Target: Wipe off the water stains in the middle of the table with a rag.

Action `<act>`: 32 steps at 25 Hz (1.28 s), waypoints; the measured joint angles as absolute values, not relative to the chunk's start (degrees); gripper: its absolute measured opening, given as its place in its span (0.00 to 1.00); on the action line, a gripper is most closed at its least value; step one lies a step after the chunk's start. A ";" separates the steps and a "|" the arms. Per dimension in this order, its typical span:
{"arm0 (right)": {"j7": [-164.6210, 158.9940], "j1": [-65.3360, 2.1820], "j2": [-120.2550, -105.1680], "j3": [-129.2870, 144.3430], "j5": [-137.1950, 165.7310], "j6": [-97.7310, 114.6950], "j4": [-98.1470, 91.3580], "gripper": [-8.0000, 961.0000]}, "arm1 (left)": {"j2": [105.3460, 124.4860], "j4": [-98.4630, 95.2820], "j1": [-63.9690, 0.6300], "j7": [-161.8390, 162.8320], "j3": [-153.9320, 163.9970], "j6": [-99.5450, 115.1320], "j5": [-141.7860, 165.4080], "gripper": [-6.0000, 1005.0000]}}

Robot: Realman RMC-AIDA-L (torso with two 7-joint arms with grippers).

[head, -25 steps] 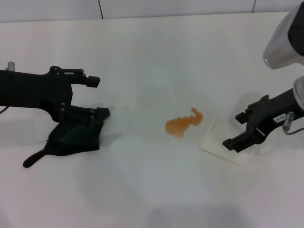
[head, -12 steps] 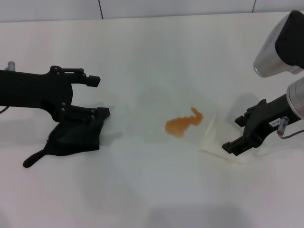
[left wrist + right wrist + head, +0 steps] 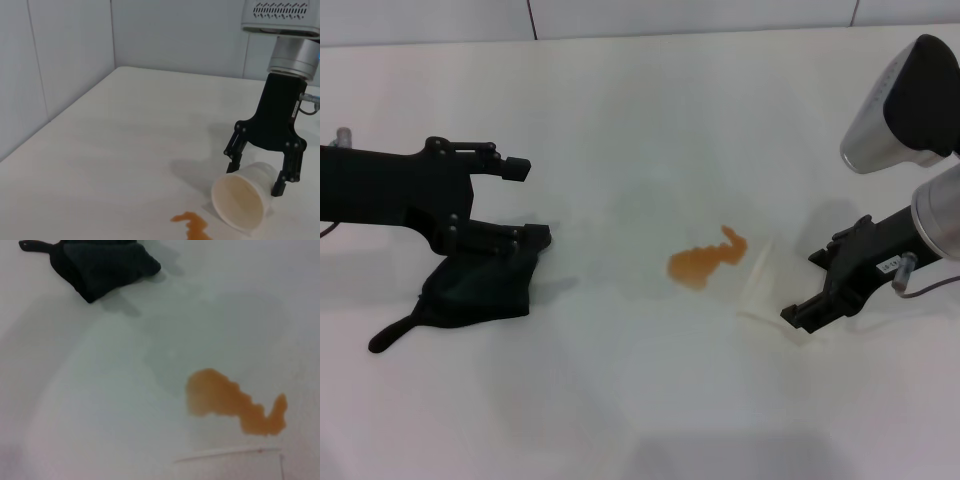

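Head view stain: orange blotch mid-counter.
Rag: crumpled well off to the stain's left.
Left hand: fingers spread apart, the lower one above the rag.
Cup: tipped over just right of the stain.
Right hand: fingers apart, straddling the cup.

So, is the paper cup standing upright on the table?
No, the paper cup lies on its side on the table, its mouth facing the orange stain.

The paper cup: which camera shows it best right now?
The left wrist view: the paper cup lies on its side, mouth open to the camera, between the right gripper's open fingers. The head view shows only a faint outline; the right wrist view, just a rim edge.
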State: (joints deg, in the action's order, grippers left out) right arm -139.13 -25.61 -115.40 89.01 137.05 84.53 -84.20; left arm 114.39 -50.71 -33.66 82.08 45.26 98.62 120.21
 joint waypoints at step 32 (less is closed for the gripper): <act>-139.12 -26.11 -115.40 90.10 137.03 81.66 -80.70 0.85 | 114.52 -50.71 -33.52 81.36 45.26 98.43 120.23 0.83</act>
